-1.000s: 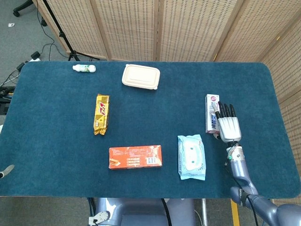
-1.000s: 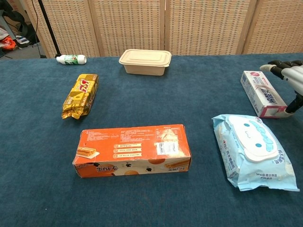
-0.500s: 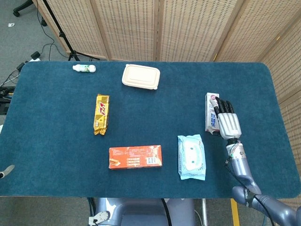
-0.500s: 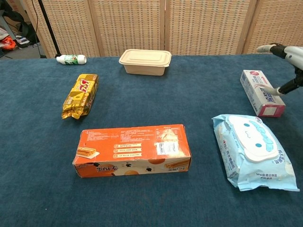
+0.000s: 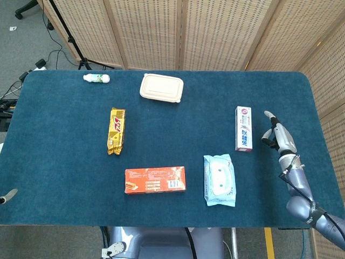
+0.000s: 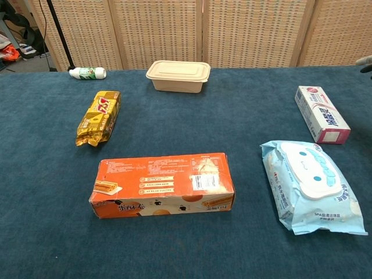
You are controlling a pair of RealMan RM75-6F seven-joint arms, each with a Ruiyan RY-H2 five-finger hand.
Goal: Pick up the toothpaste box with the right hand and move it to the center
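Note:
The toothpaste box is white with a red end and lies flat on the blue table, right of centre. The chest view shows the box at the far right. My right hand hovers just right of the box, turned edge-on, with a strip of bare cloth between them. Its fingers are half closed and hold nothing. Only a grey sliver of that hand shows at the right edge of the chest view. My left hand just shows at the left edge of the head view.
A blue wipes pack lies just in front of the toothpaste box. An orange biscuit box sits front centre, a yellow snack pack to the left. A beige lidded container and a small white bottle lie at the back.
My right hand has come off the toothpaste box, swung to the right and turned edge-on. The box has not moved.

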